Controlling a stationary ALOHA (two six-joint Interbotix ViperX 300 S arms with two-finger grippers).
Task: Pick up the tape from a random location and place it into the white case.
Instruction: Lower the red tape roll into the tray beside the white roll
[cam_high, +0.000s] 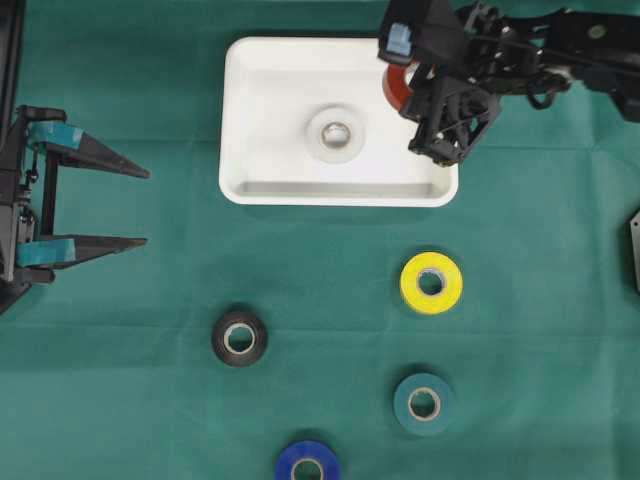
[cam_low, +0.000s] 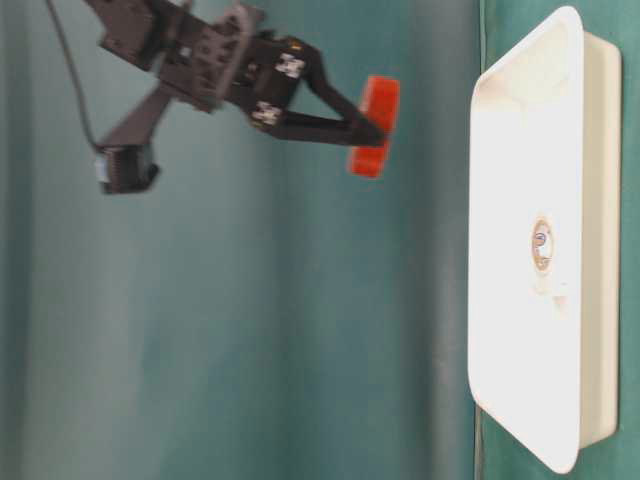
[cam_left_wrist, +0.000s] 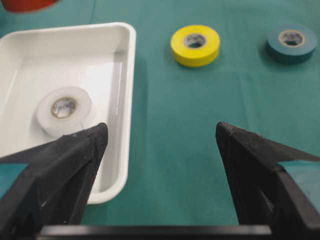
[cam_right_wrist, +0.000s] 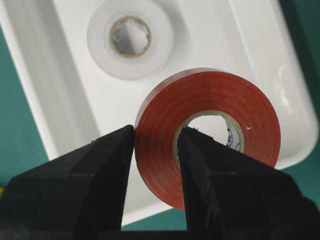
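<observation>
Gripping the red tape (cam_right_wrist: 207, 137) by its wall (one finger outside, one through the hole), the right gripper (cam_right_wrist: 156, 150) holds it in the air above the white case (cam_high: 260, 110). A white roll (cam_high: 336, 134) lies inside the case. The left gripper (cam_high: 145, 207) stands with jaws wide apart, holding nothing.

Worktop (cam_high: 560, 300), green cloth cover.
Resting on it: white case (cam_high: 250, 70), yellow roll (cam_high: 431, 283), black roll (cam_high: 239, 338), teal roll (cam_high: 424, 403), blue roll (cam_high: 308, 462).

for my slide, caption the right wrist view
Right hand grips red tape above the white case.
</observation>
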